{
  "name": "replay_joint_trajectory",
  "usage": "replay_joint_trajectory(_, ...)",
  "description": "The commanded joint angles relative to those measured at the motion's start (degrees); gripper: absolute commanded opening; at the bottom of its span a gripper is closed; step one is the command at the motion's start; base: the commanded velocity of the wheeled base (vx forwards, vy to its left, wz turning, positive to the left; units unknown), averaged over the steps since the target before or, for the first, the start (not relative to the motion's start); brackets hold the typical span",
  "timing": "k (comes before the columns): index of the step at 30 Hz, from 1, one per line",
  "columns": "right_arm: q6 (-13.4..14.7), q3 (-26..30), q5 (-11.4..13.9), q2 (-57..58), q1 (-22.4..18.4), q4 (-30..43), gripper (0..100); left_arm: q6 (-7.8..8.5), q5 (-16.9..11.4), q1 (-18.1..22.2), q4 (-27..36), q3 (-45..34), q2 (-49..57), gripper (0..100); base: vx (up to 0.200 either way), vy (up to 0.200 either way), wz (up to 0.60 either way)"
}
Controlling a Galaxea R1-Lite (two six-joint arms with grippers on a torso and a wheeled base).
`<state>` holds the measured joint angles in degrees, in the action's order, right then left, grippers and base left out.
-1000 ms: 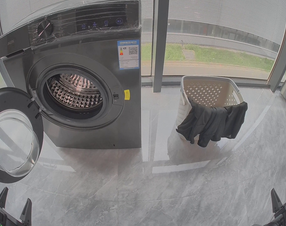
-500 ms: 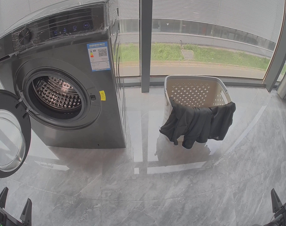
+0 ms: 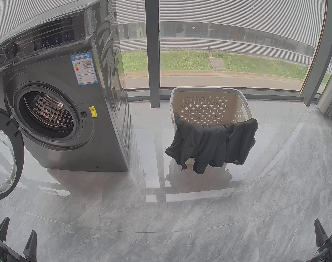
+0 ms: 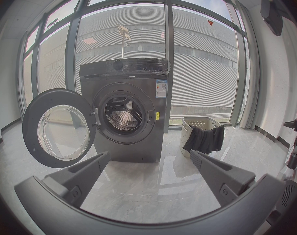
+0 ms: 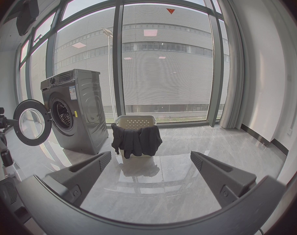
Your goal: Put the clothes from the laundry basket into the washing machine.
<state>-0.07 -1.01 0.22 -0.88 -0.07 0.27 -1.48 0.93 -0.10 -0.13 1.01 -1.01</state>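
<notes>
Left fingers (image 4: pixel 76 177) and right fingers (image 5: pixel 223 177) wide apart, low over the floor (image 3: pixel 173 222). Dark clothes (image 3: pixel 209 146) hanging over the laundry basket (image 3: pixel 209 90) rim, near the washing machine (image 3: pixel 100 128), its door (image 3: pixel 20 157) open.

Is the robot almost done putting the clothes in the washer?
Not yet. The washing machine has its door open, ready. The left gripper and right gripper are open, holding nothing. The dark clothes hang over the laundry basket, so all the moving is left.

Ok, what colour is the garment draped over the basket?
The garment is black, clearest in the head view.
</notes>
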Motion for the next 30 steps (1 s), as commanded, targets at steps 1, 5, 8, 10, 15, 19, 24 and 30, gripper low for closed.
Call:
replay_joint_trajectory(1, 0.0, 0.8, 0.0, 0.9, 0.0, 0.0, 100, -0.02, 0.0, 0.0, 0.0, -0.9, 1.0, 100, 0.0, 0.0, 0.0)
replay_joint_trajectory(5, 0.0, 0.8, 0.0, 0.9, 0.0, 0.0, 100, -0.02, 0.0, 0.0, 0.0, -0.9, 1.0, 100, 0.0, 0.0, 0.0)
replay_joint_trajectory(8, 0.0, 0.8, 0.0, 0.9, 0.0, 0.0, 100, -0.02, 0.0, 0.0, 0.0, -0.9, 1.0, 100, 0.0, 0.0, 0.0)
replay_joint_trajectory(10, 0.0, 0.8, 0.0, 0.9, 0.0, 0.0, 100, -0.02, 0.0, 0.0, 0.0, -0.9, 1.0, 100, 0.0, 0.0, 0.0)
replay_joint_trajectory(15, 0.0, 0.8, 0.0, 0.9, 0.0, 0.0, 100, -0.02, 0.0, 0.0, 0.0, -0.9, 1.0, 100, 0.0, 0.0, 0.0)
replay_joint_trajectory(19, 0.0, 0.8, 0.0, 0.9, 0.0, 0.0, 100, -0.02, 0.0, 0.0, 0.0, -0.9, 1.0, 100, 0.05, 0.0, 0.0)
replay_joint_trajectory(24, 0.0, 0.8, 0.0, 0.9, 0.0, 0.0, 100, -0.02, 0.0, 0.0, 0.0, -0.9, 1.0, 100, 0.2, 0.0, 0.0)
replay_joint_trajectory(30, 0.0, 0.8, 0.1, 0.9, 0.0, 0.0, 100, -0.02, 0.0, 0.0, 0.0, -0.9, 1.0, 100, 0.1, 0.0, 0.0)
